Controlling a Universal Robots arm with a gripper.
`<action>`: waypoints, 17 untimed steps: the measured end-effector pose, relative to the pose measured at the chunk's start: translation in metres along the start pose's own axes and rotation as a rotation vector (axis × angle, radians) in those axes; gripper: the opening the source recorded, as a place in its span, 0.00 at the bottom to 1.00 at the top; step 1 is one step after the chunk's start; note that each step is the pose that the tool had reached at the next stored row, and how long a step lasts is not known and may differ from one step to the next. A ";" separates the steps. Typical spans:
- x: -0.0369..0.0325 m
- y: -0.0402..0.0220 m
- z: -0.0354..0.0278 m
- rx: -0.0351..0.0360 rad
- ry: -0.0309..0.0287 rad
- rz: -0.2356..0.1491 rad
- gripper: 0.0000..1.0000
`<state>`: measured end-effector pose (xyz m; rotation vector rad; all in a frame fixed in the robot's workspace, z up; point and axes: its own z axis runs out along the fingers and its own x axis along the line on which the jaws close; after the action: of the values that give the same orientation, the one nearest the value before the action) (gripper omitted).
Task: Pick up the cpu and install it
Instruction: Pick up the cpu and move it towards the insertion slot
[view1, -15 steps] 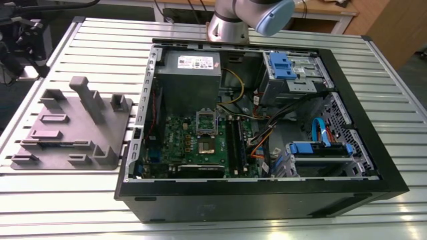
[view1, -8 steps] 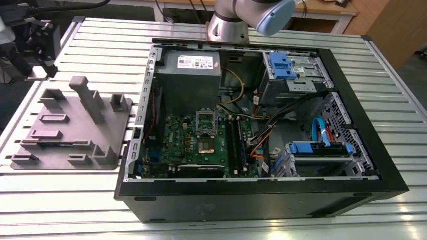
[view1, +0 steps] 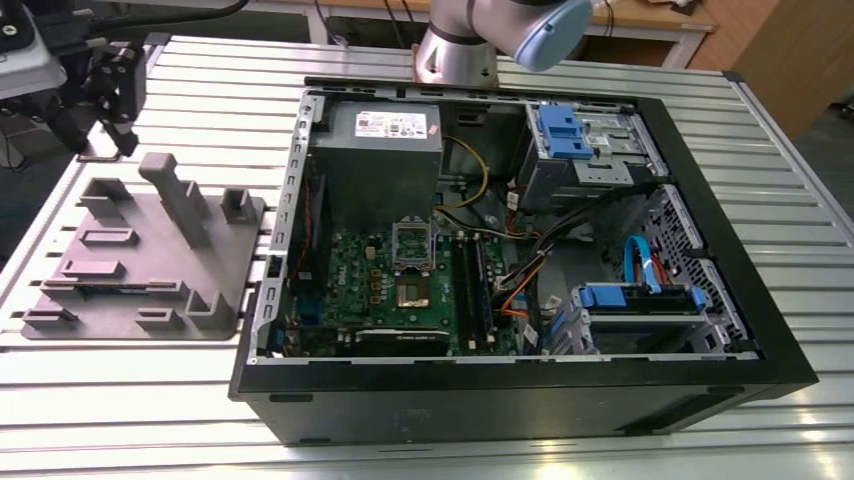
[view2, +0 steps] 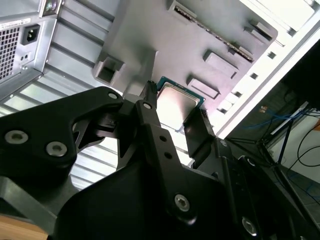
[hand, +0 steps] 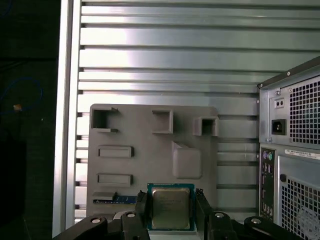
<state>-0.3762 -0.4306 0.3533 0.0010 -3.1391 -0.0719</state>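
Over at the upper left of the exterior view, the black gripper (view1: 104, 132) hangs above the slatted aluminium table (view1: 134, 420), beyond the far edge of the grey fixture tray (view1: 200, 270). In both wrist views its fingers (hand: 141, 212) are clamped on opposite edges of the cpu (hand: 171, 207), which sits between them, silver lid showing, with the tray behind it. The tray's pockets hold little; one slot carries a blue-edged memory stick (hand: 115, 200).

Further right in the exterior view, filling the centre and right of the frame, the open black computer case (view1: 507, 400) lies on its side. Inside it are the grey power supply (view1: 387, 150) at the upper left, the green motherboard (view1: 350, 290) with its dark metal-framed socket (view1: 414, 288) below that, and blue drive brackets (view1: 638, 297) with orange and black cables (view1: 534, 270) on the right
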 end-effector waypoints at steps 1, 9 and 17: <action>-0.0030 0.0000 0.0000 0.0000 0.0001 0.000 0.47; -0.0273 0.0000 0.0001 0.0001 0.0010 0.000 0.47; -0.0516 -0.0001 0.0001 0.0000 0.0018 0.000 0.47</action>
<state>-0.3246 -0.4306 0.3531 0.0009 -3.1373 -0.0717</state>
